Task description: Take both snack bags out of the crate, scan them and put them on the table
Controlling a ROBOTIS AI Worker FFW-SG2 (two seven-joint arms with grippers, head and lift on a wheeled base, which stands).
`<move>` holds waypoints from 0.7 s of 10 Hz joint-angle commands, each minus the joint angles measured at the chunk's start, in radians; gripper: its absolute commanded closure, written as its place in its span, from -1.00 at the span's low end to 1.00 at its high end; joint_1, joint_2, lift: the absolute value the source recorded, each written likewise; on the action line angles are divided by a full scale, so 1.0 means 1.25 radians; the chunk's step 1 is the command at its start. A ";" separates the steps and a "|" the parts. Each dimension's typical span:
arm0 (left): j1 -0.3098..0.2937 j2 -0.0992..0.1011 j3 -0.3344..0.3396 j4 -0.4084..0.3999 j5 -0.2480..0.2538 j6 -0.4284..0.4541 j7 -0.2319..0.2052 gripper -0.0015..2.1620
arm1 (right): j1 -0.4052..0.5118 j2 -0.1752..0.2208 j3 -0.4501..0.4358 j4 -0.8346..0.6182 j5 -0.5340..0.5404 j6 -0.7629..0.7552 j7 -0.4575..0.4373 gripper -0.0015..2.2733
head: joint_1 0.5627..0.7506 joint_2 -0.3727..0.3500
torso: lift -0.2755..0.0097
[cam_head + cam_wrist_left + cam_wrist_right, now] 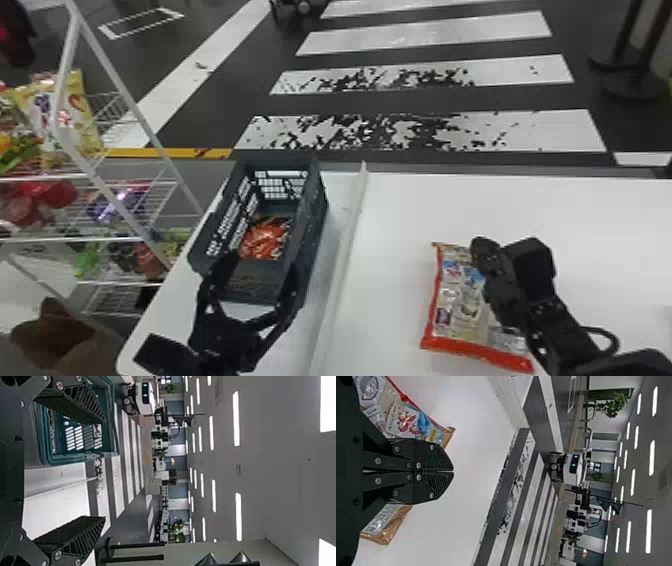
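Observation:
In the head view my left gripper (257,280) stands open at the near end of the dark crate (314,240). An orange-red snack bag (265,239) lies on the crate's floor. In the left wrist view the left gripper (103,469) has its fingers wide apart, beside the teal-looking crate (113,431). My right gripper (482,247) is over the other snack bag (455,300), which lies flat on the table right of the divider. The right wrist view shows the right gripper (453,471) shut with its fingertips together, above that bag (403,419).
A raised white divider (345,250) runs along the white table (400,210), between crate and flat bag. A white wire rack (110,185) with snacks stands at the left. A brown object (55,335) is at the lower left.

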 commanded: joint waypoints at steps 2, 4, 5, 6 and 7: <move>0.002 0.000 0.002 -0.001 0.003 -0.007 0.001 -0.87 | 0.059 0.001 -0.020 -0.118 0.000 0.003 -0.005 0.80 | 0.41 0.82 | 0.28; 0.002 0.000 0.000 -0.001 0.003 -0.007 0.001 -0.86 | 0.111 -0.010 -0.068 -0.205 0.001 0.023 -0.012 -0.45 | 0.41 0.78 | 0.28; 0.002 0.000 0.000 -0.001 0.003 -0.007 0.001 -0.86 | 0.133 -0.016 -0.094 -0.234 -0.003 0.032 -0.013 -0.92 | 0.41 0.75 | 0.28; 0.002 0.000 0.000 -0.001 0.003 -0.007 0.001 -0.86 | 0.151 -0.023 -0.118 -0.261 -0.007 0.050 -0.017 -0.96 | 0.41 0.67 | 0.28; 0.003 0.000 0.000 -0.001 0.003 -0.007 0.001 -0.86 | 0.167 -0.036 -0.143 -0.290 -0.007 0.094 -0.024 -0.97 | 0.41 0.59 | 0.28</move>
